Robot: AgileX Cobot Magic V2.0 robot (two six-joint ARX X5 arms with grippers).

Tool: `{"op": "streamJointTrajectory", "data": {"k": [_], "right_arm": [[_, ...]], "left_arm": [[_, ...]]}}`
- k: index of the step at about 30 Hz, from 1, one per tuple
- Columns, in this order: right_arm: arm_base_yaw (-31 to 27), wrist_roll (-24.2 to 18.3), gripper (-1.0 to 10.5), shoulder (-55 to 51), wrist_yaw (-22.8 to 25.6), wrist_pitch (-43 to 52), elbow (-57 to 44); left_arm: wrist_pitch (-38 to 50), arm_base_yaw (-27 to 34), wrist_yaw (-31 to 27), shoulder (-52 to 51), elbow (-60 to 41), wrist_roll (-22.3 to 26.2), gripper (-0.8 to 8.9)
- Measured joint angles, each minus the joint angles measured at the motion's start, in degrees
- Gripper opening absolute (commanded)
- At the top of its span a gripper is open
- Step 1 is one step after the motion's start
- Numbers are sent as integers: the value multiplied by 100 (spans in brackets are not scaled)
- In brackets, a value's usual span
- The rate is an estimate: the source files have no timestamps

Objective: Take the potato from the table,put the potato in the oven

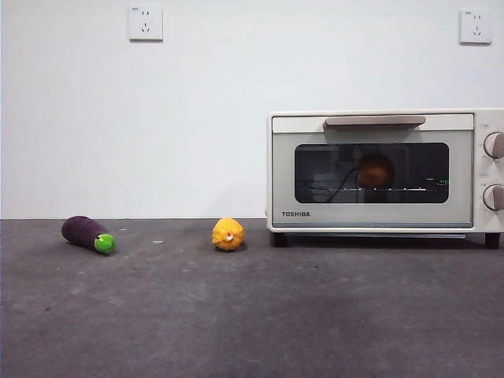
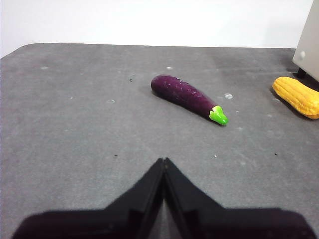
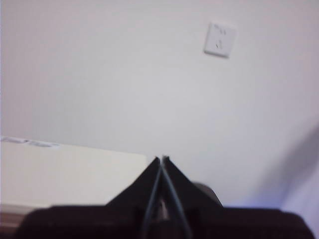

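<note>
My left gripper hangs low over the wide dark grey, mottled table, its two black jaws pressed together on nothing. Just ahead of it on that surface lies a purple eggplant with a bright green tip, and farther along, near the oven's foot, a bumpy yellow-orange lump; neither is what I was sent for. My right gripper is raised above the oven's pale top, aimed at the white wall and its socket, jaws likewise closed and empty. At the back stands the cream-white boxy TOSHIBA toaster oven, its door shut, and behind the dark glass I make out a roundish orange-brown potato on the wire rack. I judge the task essentially done. Nothing stands in the way.
</note>
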Motion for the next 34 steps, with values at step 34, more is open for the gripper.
{"op": "streamJointTrajectory", "data": {"k": [34], "right_arm": [[933, 1078, 2, -3746, 1086, -1016, -3954]], "left_arm": [[0, 0, 0, 0, 0, 0, -4]]}}
